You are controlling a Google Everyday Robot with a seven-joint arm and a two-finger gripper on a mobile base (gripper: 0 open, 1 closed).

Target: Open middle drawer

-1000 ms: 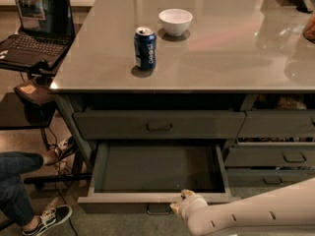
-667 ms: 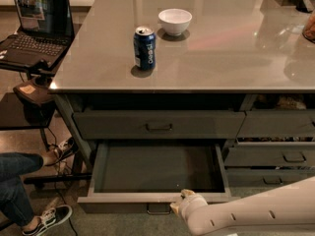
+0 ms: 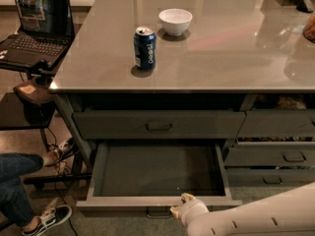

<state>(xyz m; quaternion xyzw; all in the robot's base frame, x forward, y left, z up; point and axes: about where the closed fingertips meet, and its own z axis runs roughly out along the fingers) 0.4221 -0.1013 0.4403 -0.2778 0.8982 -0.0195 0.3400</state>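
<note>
middle drawer (image 3: 157, 171): just behind the gripper (image 3: 181, 206), pulled well out, bare inside (the job looks nearly done)
gripper: at the front lip, just right of the handle (image 3: 158, 213); clamped or let go, I cannot tell
risk: more pull may hit the stops; an off-centre tug could skew it
risk: the arm (image 3: 266, 218), leaving carelessly, might nudge it back in
</note>
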